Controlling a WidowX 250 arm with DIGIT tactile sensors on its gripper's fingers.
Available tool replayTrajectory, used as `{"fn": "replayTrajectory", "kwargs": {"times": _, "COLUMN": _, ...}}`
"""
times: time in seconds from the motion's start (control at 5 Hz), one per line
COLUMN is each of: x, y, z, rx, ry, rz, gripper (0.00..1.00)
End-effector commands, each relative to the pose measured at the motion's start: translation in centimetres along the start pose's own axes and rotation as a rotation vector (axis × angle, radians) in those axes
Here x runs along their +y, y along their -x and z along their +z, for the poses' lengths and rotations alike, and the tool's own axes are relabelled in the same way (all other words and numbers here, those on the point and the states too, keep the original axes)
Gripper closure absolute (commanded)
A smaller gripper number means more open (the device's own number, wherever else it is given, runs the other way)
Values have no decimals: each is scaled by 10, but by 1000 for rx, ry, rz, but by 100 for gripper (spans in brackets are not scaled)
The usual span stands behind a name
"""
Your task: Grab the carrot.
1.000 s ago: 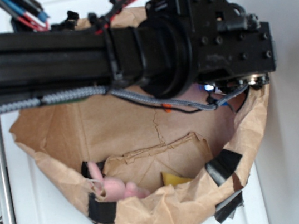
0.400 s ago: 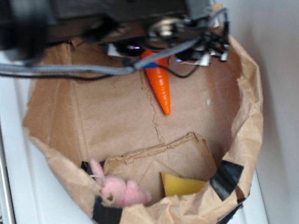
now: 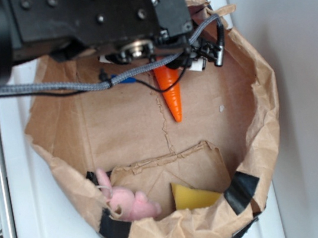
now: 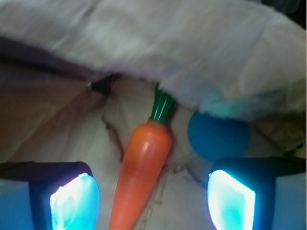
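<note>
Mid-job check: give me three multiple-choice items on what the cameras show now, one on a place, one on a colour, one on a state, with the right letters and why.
1. Where is the carrot relative to the gripper?
A. outside the paper bag
B. between the open fingers
C. on top of the pink plush toy

2. What colour is the ball beside the carrot?
A. blue
B. red
C. white

3. What state is the gripper in?
A. shut on the carrot
B. shut on nothing
C. open

Answers:
1 B, the wrist view shows the carrot lying between the two fingers.
2 A, the ball by the carrot's stem is blue.
3 C, both fingers stand clear of the carrot, with bag paper visible on each side of it.
</note>
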State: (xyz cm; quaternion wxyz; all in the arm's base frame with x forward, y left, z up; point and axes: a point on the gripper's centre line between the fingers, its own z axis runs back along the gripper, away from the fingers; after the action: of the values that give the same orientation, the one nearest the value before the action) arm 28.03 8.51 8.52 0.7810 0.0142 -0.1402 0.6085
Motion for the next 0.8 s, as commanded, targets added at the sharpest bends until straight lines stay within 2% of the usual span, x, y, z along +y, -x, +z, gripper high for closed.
{"fn": "replayTrajectory", "kwargs": {"times": 0.0, "x": -3, "y": 11, "z": -29, "rx": -70, "ry": 13, "rz": -44, "gripper": 0}}
{"fn": "replayTrajectory", "kwargs": {"times": 0.2, "x": -5, "y": 17, "z": -56, "rx": -129, "ry": 33, "rz": -48, "gripper": 0}}
{"fn": "replayTrajectory", "kwargs": {"times": 0.4, "x": -9, "y": 17, "z": -64, "rx": -159, "ry": 23, "rz": -23, "gripper": 21}}
{"fn": "replayTrajectory", "kwargs": {"times": 0.6, "x": -13, "y": 16, "z": -52, "rx": -131, "ry": 19, "rz": -6, "gripper": 100}}
